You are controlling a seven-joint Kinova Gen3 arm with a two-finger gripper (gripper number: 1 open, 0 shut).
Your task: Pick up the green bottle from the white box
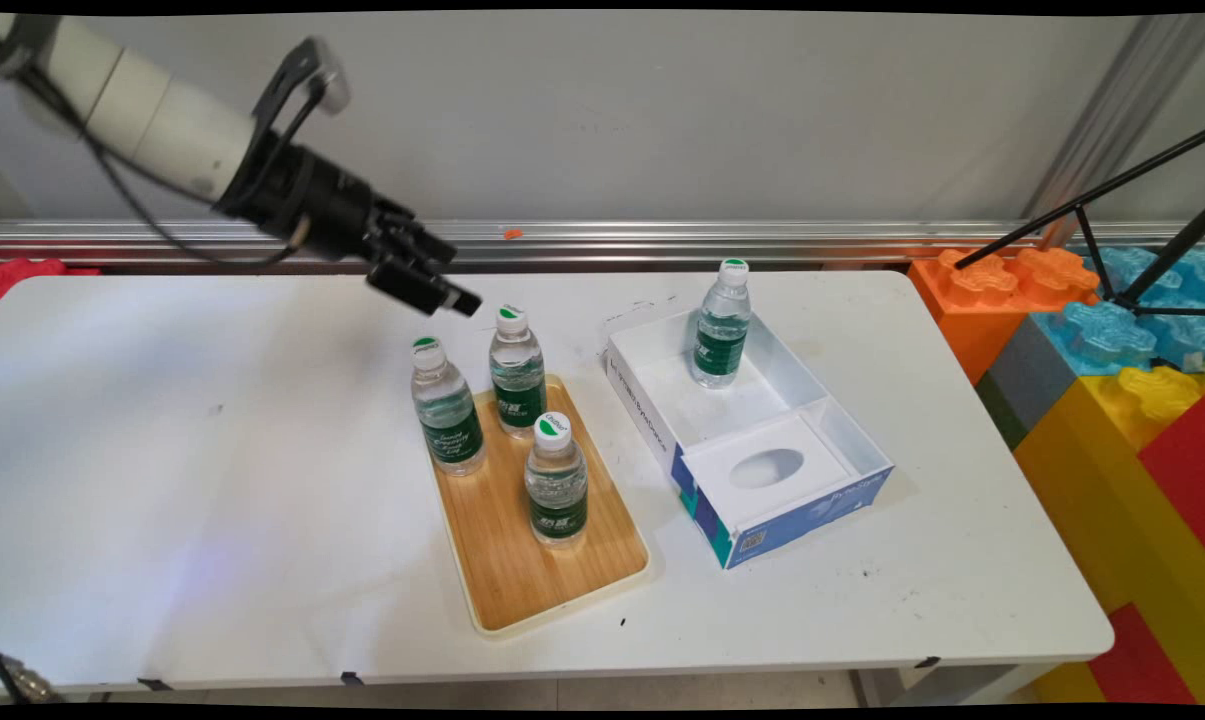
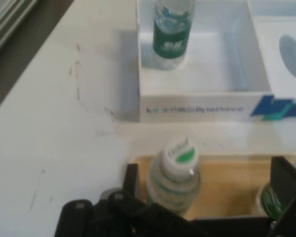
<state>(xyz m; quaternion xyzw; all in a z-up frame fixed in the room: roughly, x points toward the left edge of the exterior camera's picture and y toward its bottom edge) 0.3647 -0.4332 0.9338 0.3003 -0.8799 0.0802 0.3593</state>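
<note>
My black gripper (image 1: pixel 452 278) hangs open in the air, just up and left of the cap of the rear water bottle (image 1: pixel 518 372) on the wooden tray (image 1: pixel 522 575). In the hand view this bottle (image 2: pixel 177 175) shows between the two spread fingers (image 2: pixel 132 178), lower down and not touched; my gripper (image 2: pixel 209 178) holds nothing. Two more bottles stand on the tray, one at its left edge (image 1: pixel 449 405) and one in front (image 1: pixel 556 482). Another bottle (image 2: pixel 267 200) peeks past the right finger.
Right of the tray lies an open white and blue box (image 1: pixel 842 500) with a bottle (image 1: pixel 721 325) upright in its far compartment, also seen in the hand view (image 2: pixel 172 29). Big coloured toy blocks (image 1: pixel 1102 400) and a black tripod (image 1: pixel 1132 230) stand beyond the table's right edge.
</note>
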